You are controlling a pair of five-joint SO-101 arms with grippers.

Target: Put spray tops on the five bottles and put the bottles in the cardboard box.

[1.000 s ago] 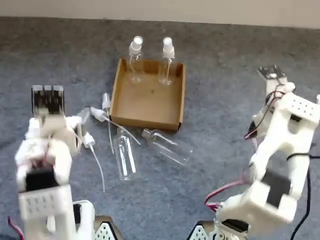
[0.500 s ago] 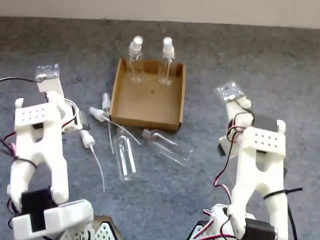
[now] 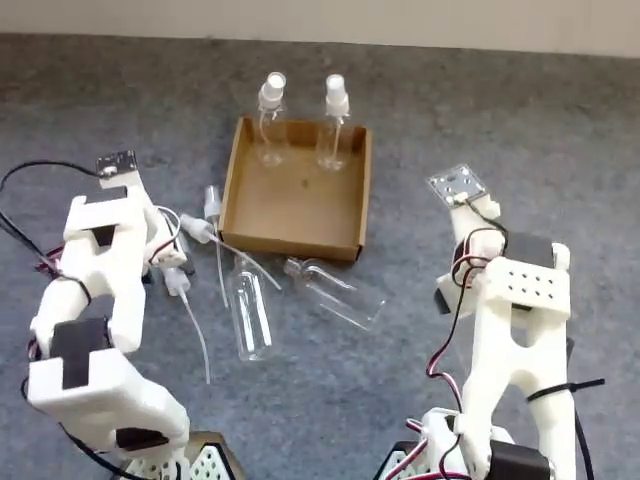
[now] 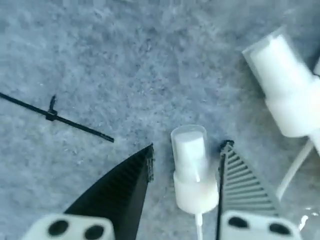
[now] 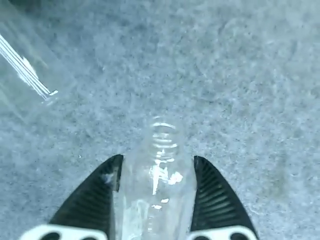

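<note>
No readable text, labels, brands or numbers anywhere: cardboard box [image 3: 295, 205], bottles [image 3: 250, 315] and spray tops [image 3: 197, 230] all unmarked.

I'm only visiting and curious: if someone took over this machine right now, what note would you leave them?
Left hand: open, straddling a loose spray top on the table, not yet gripping it.
Right hand: shut on an uncapped bottle.
Done: two capped bottles stand in the cardboard box.
Left: two bare bottles lie near the box, with other spray tops beside it. Three bottles need capping and boxing.
</note>
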